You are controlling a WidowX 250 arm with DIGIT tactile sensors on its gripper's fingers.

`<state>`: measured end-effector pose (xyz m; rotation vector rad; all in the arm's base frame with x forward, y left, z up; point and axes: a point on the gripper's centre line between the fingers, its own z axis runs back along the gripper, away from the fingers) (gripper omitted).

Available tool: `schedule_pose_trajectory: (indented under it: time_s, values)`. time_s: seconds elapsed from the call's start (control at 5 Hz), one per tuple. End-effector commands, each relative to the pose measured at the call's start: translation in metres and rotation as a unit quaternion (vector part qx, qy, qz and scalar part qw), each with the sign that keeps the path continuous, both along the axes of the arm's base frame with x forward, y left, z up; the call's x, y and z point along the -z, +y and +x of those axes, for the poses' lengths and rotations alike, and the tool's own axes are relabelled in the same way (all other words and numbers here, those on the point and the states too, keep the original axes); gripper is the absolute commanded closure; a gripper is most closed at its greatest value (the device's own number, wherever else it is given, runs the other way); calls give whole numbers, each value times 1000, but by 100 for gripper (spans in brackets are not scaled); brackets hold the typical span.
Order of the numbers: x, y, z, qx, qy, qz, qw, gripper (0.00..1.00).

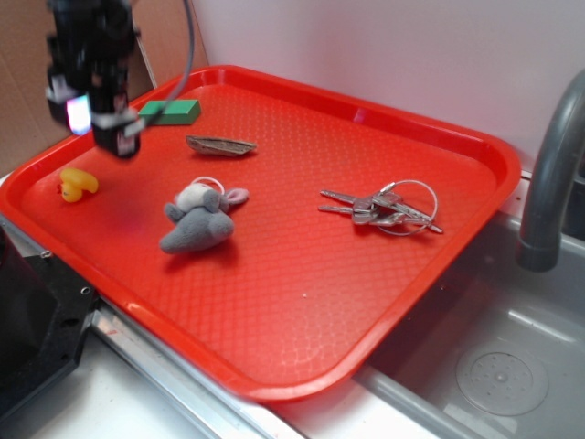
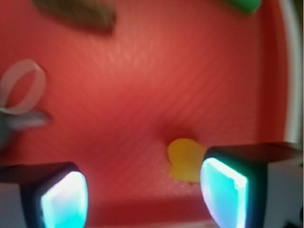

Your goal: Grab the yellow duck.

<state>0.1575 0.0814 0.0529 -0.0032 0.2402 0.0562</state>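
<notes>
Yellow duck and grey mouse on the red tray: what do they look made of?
The small yellow duck looks like smooth, glossy rubber or soft plastic: it has rounded form and a slight sheen. The grey plush mouse looks like fuzzy matte fabric, probably stuffed. The red tray looks like hard plastic with a fine textured grid.

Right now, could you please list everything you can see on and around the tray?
tray: one, red, over the sink edge
duck: one, yellow, tray's left corner
plush mouse: one, grey, middle-left of tray
keys: one bunch, silver, right side of tray
block: one, green, far edge of tray
flat brown object: one, beside the block
sink: one, grey, right of tray
faucet: one, grey, far right
gripper: one, black, open, above the duck
</notes>
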Motion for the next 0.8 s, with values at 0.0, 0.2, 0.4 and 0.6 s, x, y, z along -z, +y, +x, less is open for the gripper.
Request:
schedule_pose_trajectory:
  time_s: [0.0,0.2,0.4,0.6]
  values:
    - [27,10,-22,23,-26,3,999,0]
    - [26,22,-29,5,-24,14,1000,0]
    - [25,29,-34,-2,-16,22,1000,0]
    - [18,30,-30,0,-26,22,999,0]
